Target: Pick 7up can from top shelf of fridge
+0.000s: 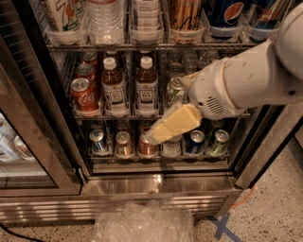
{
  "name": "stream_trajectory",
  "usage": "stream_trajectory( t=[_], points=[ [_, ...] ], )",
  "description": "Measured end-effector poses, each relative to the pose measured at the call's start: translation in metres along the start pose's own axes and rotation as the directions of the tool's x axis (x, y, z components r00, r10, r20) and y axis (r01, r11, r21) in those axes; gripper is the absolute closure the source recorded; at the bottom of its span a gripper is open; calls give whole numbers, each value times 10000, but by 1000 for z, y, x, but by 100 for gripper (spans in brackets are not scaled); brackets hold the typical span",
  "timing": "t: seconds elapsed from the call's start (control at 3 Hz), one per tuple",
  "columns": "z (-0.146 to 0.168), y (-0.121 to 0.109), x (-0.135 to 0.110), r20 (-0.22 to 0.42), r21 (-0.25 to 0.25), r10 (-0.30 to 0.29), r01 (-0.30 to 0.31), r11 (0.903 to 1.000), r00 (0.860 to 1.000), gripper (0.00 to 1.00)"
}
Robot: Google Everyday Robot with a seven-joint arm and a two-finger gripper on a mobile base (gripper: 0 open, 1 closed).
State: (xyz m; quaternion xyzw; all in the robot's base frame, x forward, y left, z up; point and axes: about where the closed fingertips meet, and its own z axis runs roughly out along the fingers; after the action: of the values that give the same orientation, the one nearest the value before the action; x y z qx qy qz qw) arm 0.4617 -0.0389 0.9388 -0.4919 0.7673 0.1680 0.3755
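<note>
Jaws: the pale yellow gripper [156, 134] shows as one wedge, so I cannot tell whether they are apart or together.
Gripper position: inside the fridge [156, 186], in front of the lower racks, tip over the bottom row of cans, well below the top shelf [142, 46].
Glass door [28, 142]: swung open at the left.
7up can [64, 13]: upright in a clear tray at the top shelf's left end, well apart from the gripper.
Middle rack: red Coca-Cola can [84, 94], then brown white-capped bottles [113, 90].
Arm [246, 80]: white, entering from the right.
Floor [274, 208]: speckled, with crumpled clear plastic [142, 222] and a blue tape cross [221, 228].
</note>
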Motion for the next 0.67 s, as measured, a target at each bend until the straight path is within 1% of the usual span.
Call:
stream_trajectory(
  t=[0.33, 0.67],
  points=[
    [35, 40, -18, 1150, -150, 912, -900, 9958, 9892, 0],
    [59, 54, -48, 2321, 115, 1131, -1189, 9928, 9661, 0]
  ],
)
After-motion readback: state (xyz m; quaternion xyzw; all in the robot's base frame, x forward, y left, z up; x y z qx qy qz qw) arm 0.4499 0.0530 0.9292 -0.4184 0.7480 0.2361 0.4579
